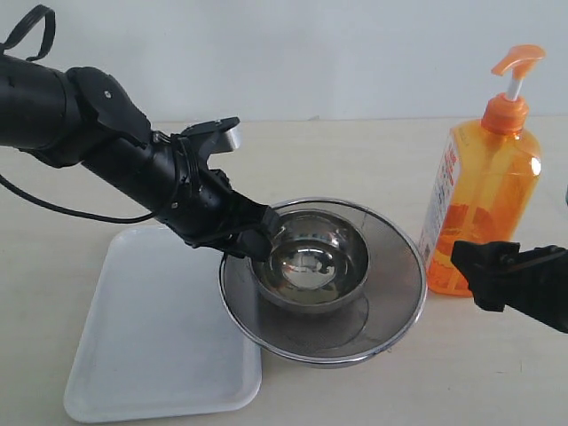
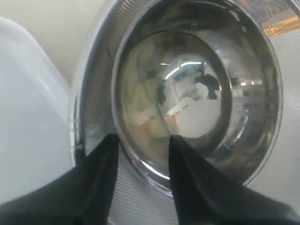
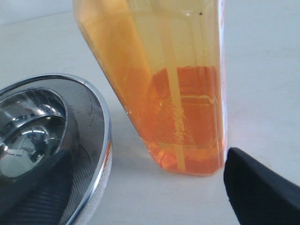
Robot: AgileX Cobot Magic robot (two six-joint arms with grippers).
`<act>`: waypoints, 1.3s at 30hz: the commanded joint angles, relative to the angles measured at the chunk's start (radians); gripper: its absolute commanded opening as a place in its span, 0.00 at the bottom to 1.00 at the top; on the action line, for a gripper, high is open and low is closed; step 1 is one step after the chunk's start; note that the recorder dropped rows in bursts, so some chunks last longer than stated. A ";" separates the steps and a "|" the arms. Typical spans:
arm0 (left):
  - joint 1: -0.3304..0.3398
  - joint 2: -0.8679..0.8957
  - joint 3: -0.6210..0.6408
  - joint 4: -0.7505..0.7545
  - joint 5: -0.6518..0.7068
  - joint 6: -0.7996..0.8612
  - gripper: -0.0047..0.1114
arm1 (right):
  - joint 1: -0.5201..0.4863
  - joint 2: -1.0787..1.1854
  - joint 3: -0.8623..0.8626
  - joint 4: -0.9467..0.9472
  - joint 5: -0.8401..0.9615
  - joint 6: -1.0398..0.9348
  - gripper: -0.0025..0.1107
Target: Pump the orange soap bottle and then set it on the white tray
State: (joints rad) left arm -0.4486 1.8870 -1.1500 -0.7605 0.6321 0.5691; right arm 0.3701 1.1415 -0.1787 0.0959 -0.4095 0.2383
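The tall translucent orange soap bottle (image 1: 484, 209) stands upright on the pale counter (image 1: 355, 151). Its long axis is vertical and its orange pump head (image 1: 517, 60) sits high above my right jaws. Those jaws are low, near the bottle's base and in front of it in the exterior view, close but not touching. They stand open; they hold nothing. My right arm is clearly the nearer one.

My left jaws are open, straddling the rim of the small shiny steel bowl (image 1: 311, 262) inside the round steel mesh strainer (image 1: 399, 302), well apart from the bottle. The strainer lies just beside the bottle, between it and the flat white plastic tray (image 1: 133, 355), and its rim meets the tray's edge.

I judge the pump calls for a reach upward first. The later carry must clear the strainer, the bowl and my left arm.
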 commanded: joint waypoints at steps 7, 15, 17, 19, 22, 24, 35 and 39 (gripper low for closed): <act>-0.006 0.004 -0.008 -0.050 -0.014 0.016 0.34 | -0.002 -0.003 0.006 -0.002 -0.012 0.000 0.71; -0.053 0.004 -0.008 -0.066 -0.060 0.033 0.34 | -0.002 -0.003 0.006 -0.002 -0.017 0.000 0.71; -0.061 0.004 -0.008 -0.070 -0.072 0.033 0.34 | -0.002 -0.003 0.006 -0.002 -0.017 0.002 0.71; -0.063 0.004 -0.008 -0.072 -0.072 0.033 0.34 | -0.002 -0.003 0.006 -0.002 -0.017 -0.001 0.71; -0.063 0.004 -0.008 -0.097 -0.069 0.033 0.34 | -0.002 -0.003 0.006 -0.002 -0.017 -0.001 0.71; -0.064 0.004 -0.010 -0.108 -0.069 0.033 0.34 | -0.002 -0.003 0.006 -0.002 -0.017 -0.001 0.71; -0.064 0.004 -0.010 -0.198 -0.075 0.089 0.34 | -0.002 -0.003 0.006 -0.002 -0.017 0.006 0.71; -0.064 0.004 -0.010 -0.279 -0.075 0.166 0.34 | -0.002 -0.003 0.006 -0.002 -0.020 0.005 0.71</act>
State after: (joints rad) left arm -0.5075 1.8932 -1.1500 -0.9827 0.5643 0.6845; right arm 0.3701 1.1415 -0.1787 0.0959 -0.4179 0.2437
